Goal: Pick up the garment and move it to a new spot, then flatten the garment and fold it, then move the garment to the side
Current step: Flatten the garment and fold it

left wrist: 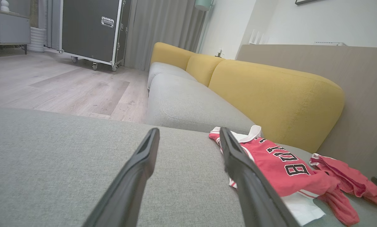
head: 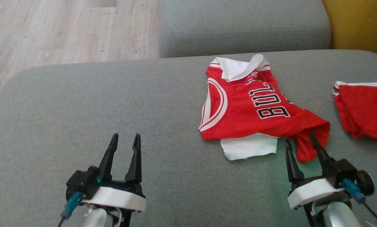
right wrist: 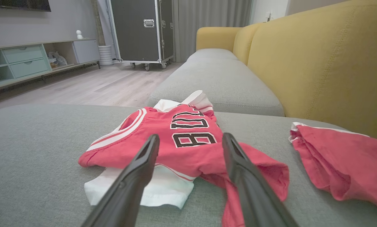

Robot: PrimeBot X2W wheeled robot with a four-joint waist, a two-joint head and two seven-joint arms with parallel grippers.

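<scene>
A red jersey with white trim and black lettering, the garment (head: 254,104) (left wrist: 279,164) (right wrist: 182,138), lies crumpled on the grey sofa cushion (head: 112,107), right of centre. Its near red corner rests between the fingers of my right gripper (head: 301,143) (right wrist: 191,142), which stands open with its fingers apart on either side of the cloth, not pinching it. My left gripper (head: 125,140) (left wrist: 188,135) is open over bare cushion to the garment's left, holding nothing.
A second red garment (head: 364,110) (right wrist: 342,157) lies at the right edge of the cushion. Another grey cushion (head: 245,28) sits beyond, with the yellow backrest (right wrist: 327,63) on the right. Wooden floor (head: 65,28) lies past the cushion's far left edge.
</scene>
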